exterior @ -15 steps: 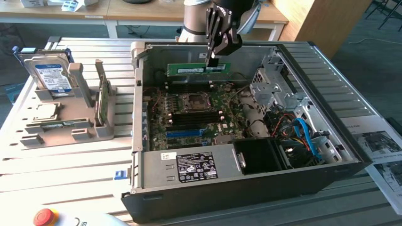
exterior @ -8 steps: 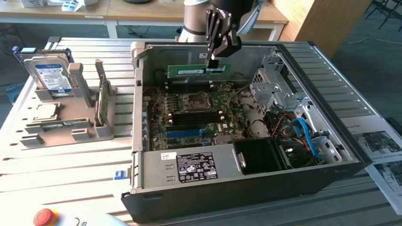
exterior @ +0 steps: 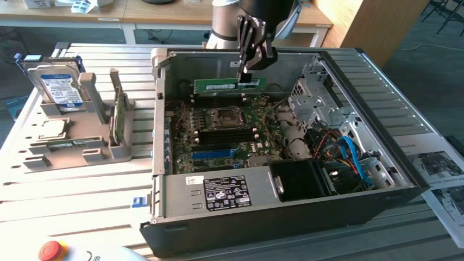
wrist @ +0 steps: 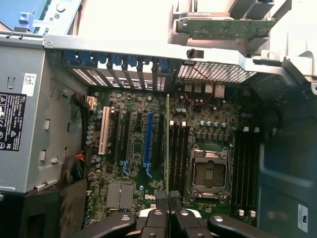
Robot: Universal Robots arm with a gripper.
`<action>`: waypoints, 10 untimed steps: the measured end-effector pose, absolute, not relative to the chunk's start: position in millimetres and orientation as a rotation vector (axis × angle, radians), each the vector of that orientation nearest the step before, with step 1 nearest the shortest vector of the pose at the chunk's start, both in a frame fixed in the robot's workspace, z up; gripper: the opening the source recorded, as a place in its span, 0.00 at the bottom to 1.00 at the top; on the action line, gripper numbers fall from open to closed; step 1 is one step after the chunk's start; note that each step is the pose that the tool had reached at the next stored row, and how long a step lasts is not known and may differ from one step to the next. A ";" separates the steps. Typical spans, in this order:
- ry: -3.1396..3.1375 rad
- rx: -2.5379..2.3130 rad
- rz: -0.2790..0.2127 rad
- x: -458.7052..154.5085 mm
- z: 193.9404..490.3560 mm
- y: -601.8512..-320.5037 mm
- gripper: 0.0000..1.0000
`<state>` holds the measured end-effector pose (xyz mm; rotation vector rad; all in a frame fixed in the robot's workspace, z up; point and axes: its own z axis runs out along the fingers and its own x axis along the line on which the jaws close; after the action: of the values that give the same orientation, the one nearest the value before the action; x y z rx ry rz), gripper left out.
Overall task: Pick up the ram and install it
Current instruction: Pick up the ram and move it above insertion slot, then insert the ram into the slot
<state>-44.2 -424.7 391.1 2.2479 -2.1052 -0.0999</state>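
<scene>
Exterior view: the gripper (exterior: pixel 246 77), jaws closed on the ram (exterior: pixel 226 85), holds it on edge above the motherboard (exterior: pixel 257 117) inside the open case (exterior: pixel 290 223), its long axis running across the view. Wrist view: the ram appears edge-on as a thin line just beside the memory slots (wrist: pixel 179 148), and the jaws cover its gripped edge.

Arm (exterior: pixel 226 24) vertical, wrist downward, tool (exterior: pixel 245 76) tight on the top edge of the ram (exterior: pixel 221 85).

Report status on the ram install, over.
Gripper shut on the ram. Ram held edge-down over the black slots beside the CPU socket, inside the open case. Nothing visible between ram and slots.
</scene>
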 end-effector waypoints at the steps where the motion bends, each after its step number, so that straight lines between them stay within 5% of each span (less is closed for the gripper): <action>1: -2.105 2.248 -0.099 -44.2 390.8 -424.7 0.12; 10: -2.106 2.248 -0.099 -44.2 390.2 -424.7 0.12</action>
<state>-44.2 -424.7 390.2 2.2484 -2.1056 -0.0990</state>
